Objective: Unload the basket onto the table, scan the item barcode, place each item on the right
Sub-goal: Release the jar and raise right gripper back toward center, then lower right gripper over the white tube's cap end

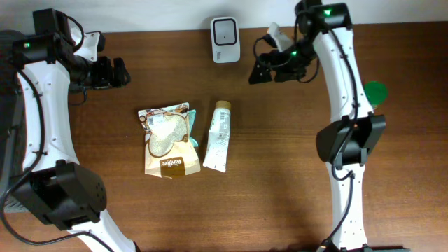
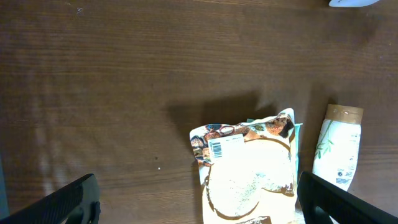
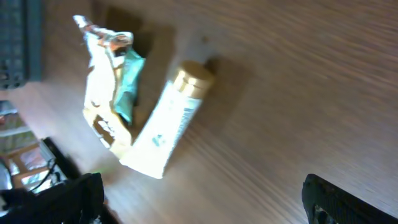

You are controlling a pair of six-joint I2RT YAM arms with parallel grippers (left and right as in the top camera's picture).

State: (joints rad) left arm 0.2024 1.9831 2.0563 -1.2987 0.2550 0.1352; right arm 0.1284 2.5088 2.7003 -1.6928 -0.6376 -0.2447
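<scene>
While the left end effector (image 1: 117,72) and right end effector (image 1: 257,72) hang spread and empty, the tan snack pouch (image 1: 166,143) lies flat on the dark wooden desk (image 1: 294,182), barcode label (image 2: 216,148) up, just beside a gold-capped white tube (image 1: 218,135). Danger: pinching the limp pouch could crease that label or drag the tube. Pale grains show through the pouch's window; tube capped, contents hidden.

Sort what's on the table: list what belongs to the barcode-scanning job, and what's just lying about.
For the job:
- white scanner
- snack pouch, barcode label facing up
- cream tube
- teal packet at the pouch's edge

Lying about:
- green-lidded container, off to one side
</scene>
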